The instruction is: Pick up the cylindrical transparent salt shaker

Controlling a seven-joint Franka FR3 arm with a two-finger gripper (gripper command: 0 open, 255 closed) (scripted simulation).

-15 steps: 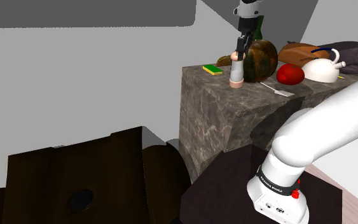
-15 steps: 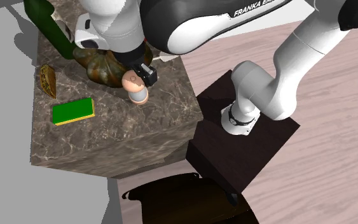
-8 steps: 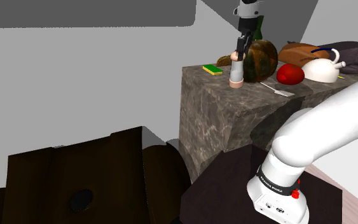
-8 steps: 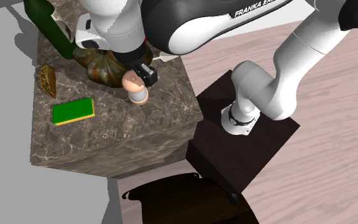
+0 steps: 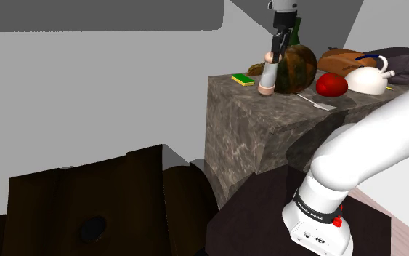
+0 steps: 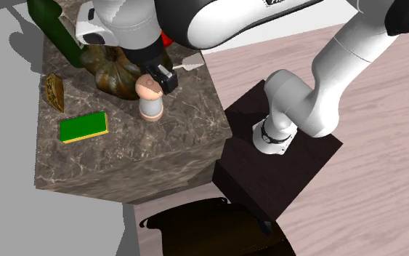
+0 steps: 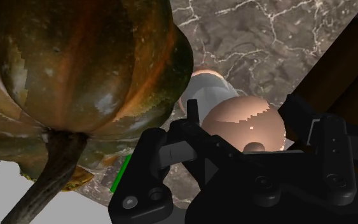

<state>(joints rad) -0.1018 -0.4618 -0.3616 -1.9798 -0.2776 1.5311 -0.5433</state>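
Dark veined surface [image 6: 168,142]: we judge the salt shaker [image 6: 151,109] light, stiff, slick-walled and breakable, and the tool [image 7: 244,118] is clamped at its pinkish cap, a sound hold.

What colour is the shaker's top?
The shaker has a peachy pink top; the wrist view shows it best.

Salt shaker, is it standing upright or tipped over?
Upright: the salt shaker stands cap-up in the hand, base toward the counter.

My fingers [image 7: 320,143] are black; the salt shaker [image 7: 241,124] is pale grey with a peach cap; the pumpkin [image 7: 88,63] dark green streaked orange; the bench [image 7: 266,38] grey-brown, white-veined.
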